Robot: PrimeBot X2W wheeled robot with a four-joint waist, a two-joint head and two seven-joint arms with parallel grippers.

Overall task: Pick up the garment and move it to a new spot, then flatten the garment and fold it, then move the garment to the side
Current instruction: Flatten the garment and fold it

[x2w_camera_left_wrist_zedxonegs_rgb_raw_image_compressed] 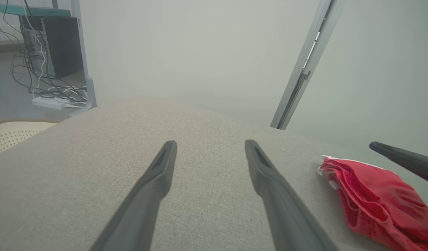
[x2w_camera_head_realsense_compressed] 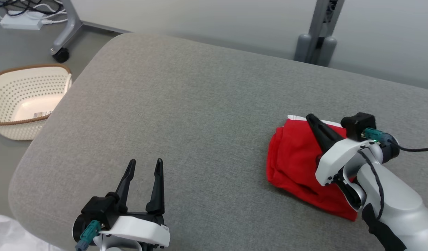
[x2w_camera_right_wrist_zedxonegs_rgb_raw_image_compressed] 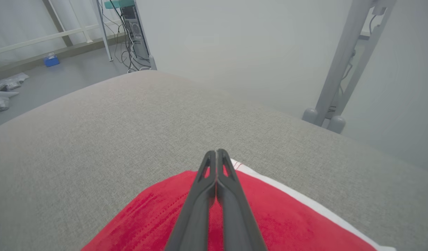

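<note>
Grey upholstery (x2w_camera_head_realsense_compressed: 200,104) was seen bearing the folded red garment (x2w_camera_head_realsense_compressed: 294,160) on its right. The right gripper (x2w_camera_head_realsense_compressed: 311,118) lay closed over it, the left gripper (x2w_camera_head_realsense_compressed: 145,164) spread, well apart. Folding was judged done; a pinch through all layers was needed for moving it aside.

Red, white-edged garment (x2w_camera_head_realsense_compressed: 297,160); grey woven cushion (x2w_camera_head_realsense_compressed: 200,104); cream perforated basket (x2w_camera_head_realsense_compressed: 15,87) w/ brown rim (x2w_camera_head_realsense_compressed: 32,66)
</note>
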